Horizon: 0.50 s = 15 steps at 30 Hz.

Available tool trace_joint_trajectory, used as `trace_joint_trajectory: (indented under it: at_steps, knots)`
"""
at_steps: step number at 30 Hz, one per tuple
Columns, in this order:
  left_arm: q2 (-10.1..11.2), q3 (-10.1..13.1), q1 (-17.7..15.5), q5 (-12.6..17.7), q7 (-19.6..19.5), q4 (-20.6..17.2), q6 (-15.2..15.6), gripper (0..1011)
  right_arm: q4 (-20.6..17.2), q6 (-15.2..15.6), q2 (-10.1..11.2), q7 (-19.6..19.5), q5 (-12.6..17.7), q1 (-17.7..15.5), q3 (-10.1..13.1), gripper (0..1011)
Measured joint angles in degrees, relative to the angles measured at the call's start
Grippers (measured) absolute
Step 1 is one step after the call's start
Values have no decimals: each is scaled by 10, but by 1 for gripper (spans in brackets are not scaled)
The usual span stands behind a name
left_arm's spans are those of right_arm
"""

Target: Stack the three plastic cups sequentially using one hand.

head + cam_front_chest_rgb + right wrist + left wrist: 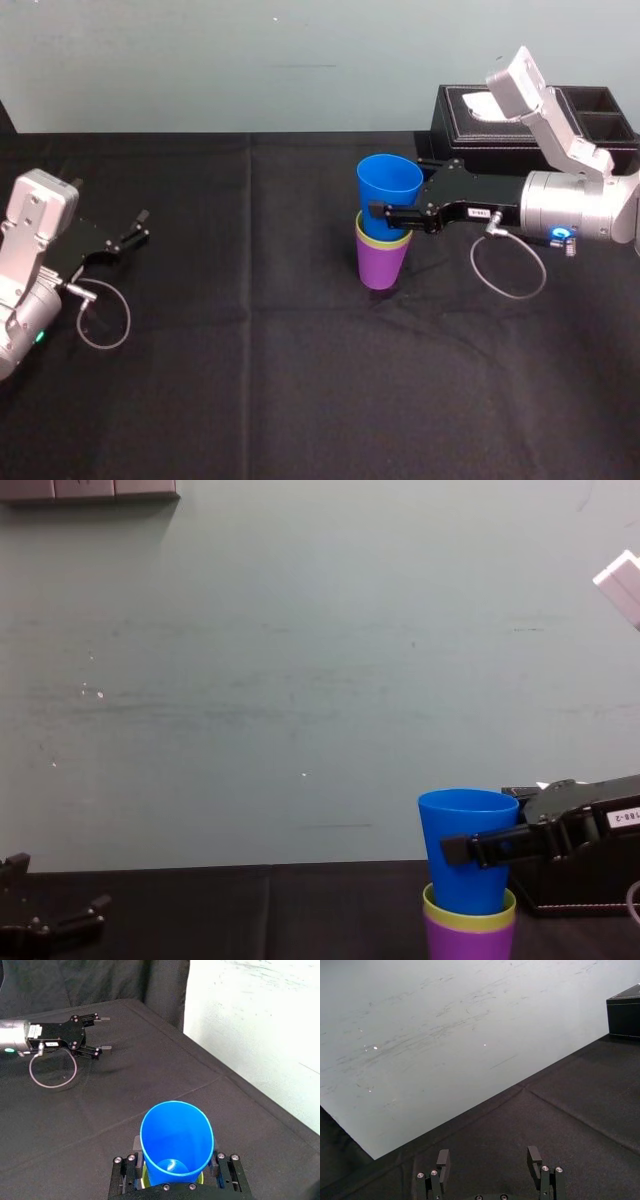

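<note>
The blue cup (388,180) stands tilted slightly, its base set into the yellow-green cup (385,241), which is nested in the purple cup (381,265) on the black cloth right of centre. My right gripper (398,188) reaches in from the right and is shut on the blue cup, one finger across its near side and one behind it. In the right wrist view the blue cup (175,1140) sits between both fingers. The chest view shows the stack from the side: blue cup (465,830) over yellow-green rim (470,912) over purple cup (468,942). My left gripper (143,226) rests open at the far left.
A black tissue box (530,120) stands at the back right, just behind the right arm. The black tablecloth (250,330) stretches bare between the stack and the left gripper. A pale wall rises behind the table's far edge.
</note>
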Motion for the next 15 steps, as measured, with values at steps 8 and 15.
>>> trace_joint_trajectory:
  at_steps: [8, 15]
  knots:
    - [0, 0, 0, 0, 0, 0, 0, 1011, 0, 0, 0, 0, 0, 0, 0, 726]
    - [0, 0, 0, 0, 0, 0, 0, 1011, 0, 1, 0, 0, 0, 0, 1, 726]
